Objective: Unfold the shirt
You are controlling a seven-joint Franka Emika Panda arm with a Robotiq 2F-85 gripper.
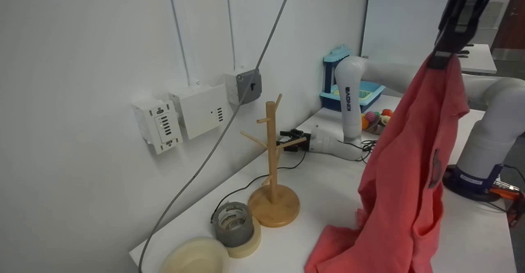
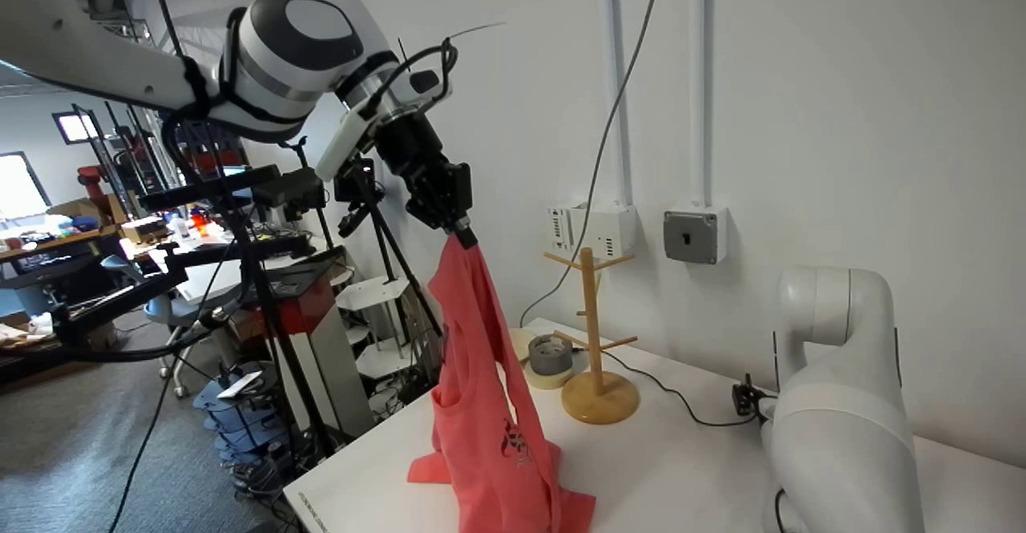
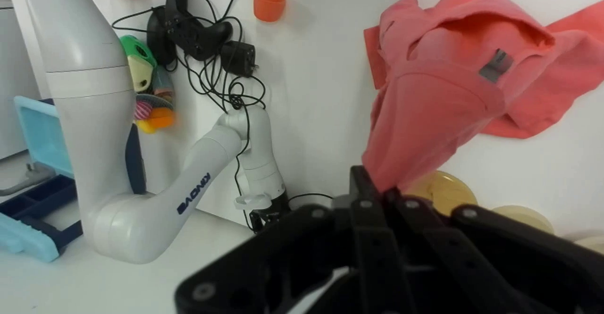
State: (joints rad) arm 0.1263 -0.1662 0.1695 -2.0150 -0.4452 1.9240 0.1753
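The shirt, coral pink and deep in folds, is held up high over the desk, hung by one gathered end! By the fingers it is gripped, their tips pressed together with just a thin pinch of fabric caught between. Below, the cloth is draped in a long fall, its lower folds spread on the desk toward the edge running out from the wall. A dark print is spotted on it in an exterior view, and a grey tag is picked out in the wrist view! Along the wall-side edge, a wooden stand is planted upright; just beside it, nearer the corner, a grey tape roll is stacked on a pale roll.
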